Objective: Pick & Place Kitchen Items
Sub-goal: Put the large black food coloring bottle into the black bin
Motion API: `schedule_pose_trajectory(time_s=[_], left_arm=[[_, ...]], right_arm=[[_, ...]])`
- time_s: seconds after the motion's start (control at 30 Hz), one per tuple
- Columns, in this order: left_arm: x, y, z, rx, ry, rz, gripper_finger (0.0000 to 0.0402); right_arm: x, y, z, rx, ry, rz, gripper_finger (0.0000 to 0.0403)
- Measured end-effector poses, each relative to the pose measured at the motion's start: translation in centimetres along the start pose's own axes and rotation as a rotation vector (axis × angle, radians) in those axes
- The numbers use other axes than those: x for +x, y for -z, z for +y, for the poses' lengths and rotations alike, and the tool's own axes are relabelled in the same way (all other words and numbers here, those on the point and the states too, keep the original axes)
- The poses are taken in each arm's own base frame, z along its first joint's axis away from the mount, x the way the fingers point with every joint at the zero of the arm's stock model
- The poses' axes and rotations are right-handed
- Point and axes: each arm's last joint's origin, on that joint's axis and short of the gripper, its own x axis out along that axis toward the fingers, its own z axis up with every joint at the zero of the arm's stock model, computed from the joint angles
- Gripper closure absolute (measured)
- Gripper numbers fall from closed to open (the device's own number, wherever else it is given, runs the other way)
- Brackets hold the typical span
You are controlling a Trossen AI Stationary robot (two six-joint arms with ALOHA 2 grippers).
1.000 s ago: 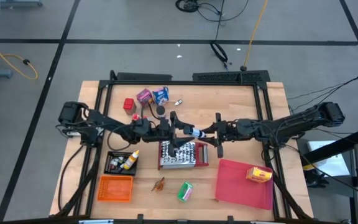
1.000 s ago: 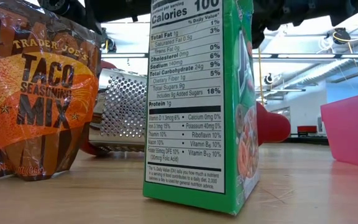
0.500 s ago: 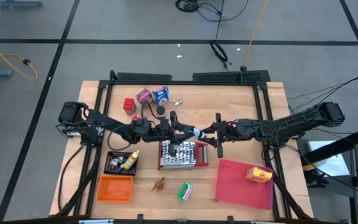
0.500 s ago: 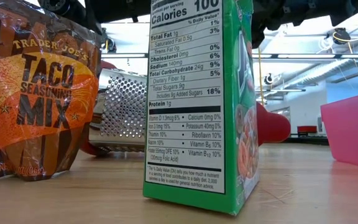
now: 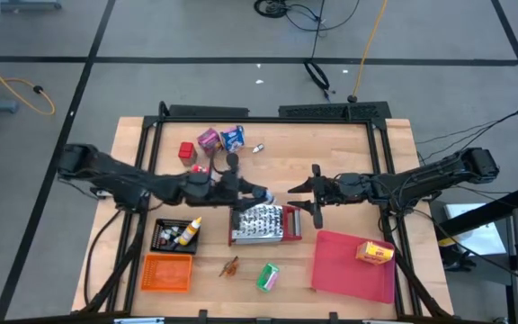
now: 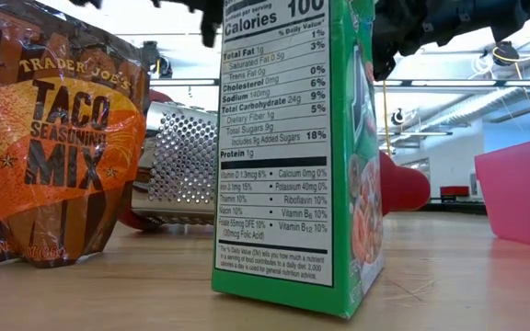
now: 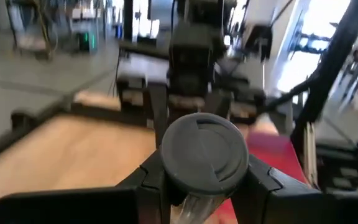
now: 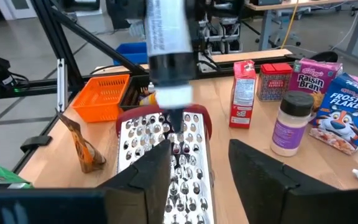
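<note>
One bottle [image 7: 204, 155] between left hand [image 7: 197, 186] fingers

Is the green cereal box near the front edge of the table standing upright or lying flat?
Upright. In the low view the green cereal box stands on its narrow end on the table, with its nutrition label reading the right way up.

A steel grater [image 5: 261, 224] lies beside a flat red tray [image 5: 342, 266].
</note>
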Motion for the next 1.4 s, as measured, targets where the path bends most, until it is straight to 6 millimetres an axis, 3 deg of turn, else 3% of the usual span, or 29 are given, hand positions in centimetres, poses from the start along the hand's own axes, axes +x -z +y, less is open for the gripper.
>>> schedule_pose_trajectory(time_s=[0.3, 0.53, 0.97, 1.4], left_arm=[[-6.8, -1.3, -2.0, -0.152, 0.009, 0.252, 0.0290], [-10.6, -0.3, -3.1, -0.355, -0.013, 0.457, 0.0287], [-14.5, 2.9, -4.1, -0.560, -0.233, 0.803, 0.0285], [-16.1, 4.9, -3.6, -0.718, -0.492, 1.102, 0.0284]], right_arm=[[0.0, 0.0, 0.0, -0.004, -0.001, 0.004, 0.0258], [0.0, 0.0, 0.0, -0.004, -0.001, 0.004, 0.0258], [0.0, 0.0, 0.0, -0.003, -0.002, 0.002, 0.0261], [0.0, 0.0, 0.0, -0.003, -0.001, -0.001, 0.0261]])
